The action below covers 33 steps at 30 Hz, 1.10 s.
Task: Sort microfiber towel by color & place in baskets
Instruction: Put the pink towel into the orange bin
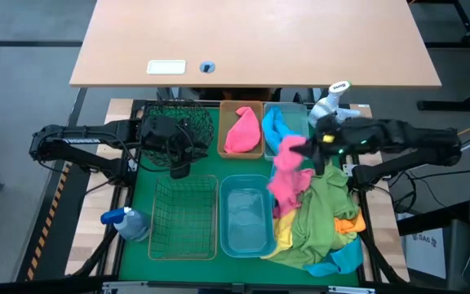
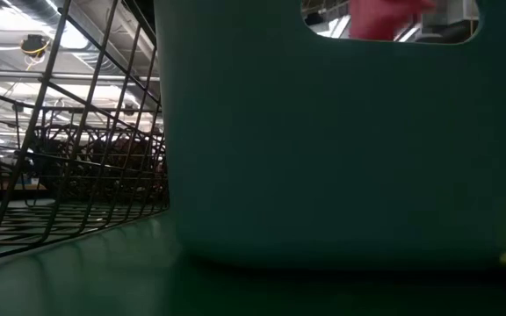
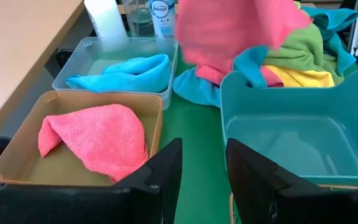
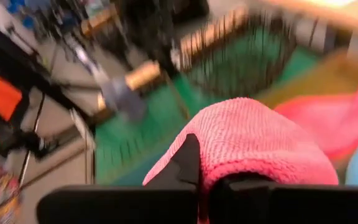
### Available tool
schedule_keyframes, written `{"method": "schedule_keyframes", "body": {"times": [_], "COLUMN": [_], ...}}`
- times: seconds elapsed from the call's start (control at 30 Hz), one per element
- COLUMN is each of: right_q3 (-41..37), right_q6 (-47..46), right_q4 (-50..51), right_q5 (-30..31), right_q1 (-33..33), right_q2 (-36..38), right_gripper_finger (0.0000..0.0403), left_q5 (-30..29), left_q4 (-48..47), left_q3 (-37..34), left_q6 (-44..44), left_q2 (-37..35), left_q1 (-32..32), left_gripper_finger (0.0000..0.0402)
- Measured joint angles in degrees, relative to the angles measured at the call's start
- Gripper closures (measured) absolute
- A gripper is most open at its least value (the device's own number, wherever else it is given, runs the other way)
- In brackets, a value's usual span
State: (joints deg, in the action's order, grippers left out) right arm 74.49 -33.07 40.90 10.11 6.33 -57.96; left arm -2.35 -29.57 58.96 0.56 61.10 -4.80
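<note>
My right gripper (image 1: pixel 315 152) is shut on a pink towel (image 1: pixel 288 173), held up over the left edge of the towel pile (image 1: pixel 325 224), next to the pale blue bin (image 1: pixel 298 122). That bin holds a blue towel (image 3: pixel 122 70). The amber bin (image 1: pixel 223 135) holds another pink towel (image 3: pixel 95 144). The blue bin (image 1: pixel 246 216), the rectangular wire basket (image 1: pixel 184 217) and the dark green mesh basket (image 1: pixel 188 121) have no towel in them. My left gripper (image 3: pixel 202 168) is open above the table, between the mesh basket and the wire basket. My right gripper pinches the pink towel at a bunched fold (image 4: pixel 229 167) between its two fingers; the cloth bulges up over the fingertips (image 4: pixel 188 163). The towel (image 1: pixel 284 189) hangs slack below the gripper. Whether its lower end touches the pile I cannot tell.
The pile holds green, yellow, orange and blue towels on the green mat's right side. One spray bottle (image 1: pixel 127 222) stands at the mat's left edge and another (image 1: pixel 331 100) stands at the far right. A wooden desk (image 1: pixel 300 41) lies beyond the mat.
</note>
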Motion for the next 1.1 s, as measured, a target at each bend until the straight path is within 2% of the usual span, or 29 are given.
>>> {"method": "schedule_keyframes", "body": {"times": [0.17,0.27,0.4,0.6,0.73,0.87,1.1], "right_q3": [4.0,4.66,4.68,4.68,4.66,4.66,4.64], "right_q6": [10.93,15.97,17.04,17.95,20.65,23.58,24.83], "right_q4": [-7.27,-10.97,-14.47,-18.8,-21.08,-21.62,-21.37], "right_q5": [5.2,5.06,-0.53,-15.0,-21.4,-24.52,-24.71], "right_q1": [-0.2,-2.79,-9.11,-20.14,-25.96,-30.09,-33.19], "right_q2": [-0.33,-1.11,-3.19,-9.97,-15.11,-19.73,-26.05], "right_gripper_finger": [0.04,0.0401,0.0401,0.0402,0.0402,0.0402,0.0402], "left_q5": [0.02,0.02,0.03,0.07,0.07,0.08,0.09], "left_q4": [1.85,3.71,5.07,4.86,4.93,4.88,4.86], "left_q3": [0.0,-0.02,-0.02,-0.02,-0.02,-0.02,-0.02], "left_q6": [0.01,0.02,0.02,0.02,0.02,0.02,0.04], "left_q2": [0.0,0.0,0.0,0.0,0.0,0.0,0.0], "left_q1": [0.0,0.0,0.0,0.0,0.0,0.0,0.0], "left_gripper_finger": [0.0282,0.0282,0.0282,0.0282,0.0282,0.0282,0.0282]}}
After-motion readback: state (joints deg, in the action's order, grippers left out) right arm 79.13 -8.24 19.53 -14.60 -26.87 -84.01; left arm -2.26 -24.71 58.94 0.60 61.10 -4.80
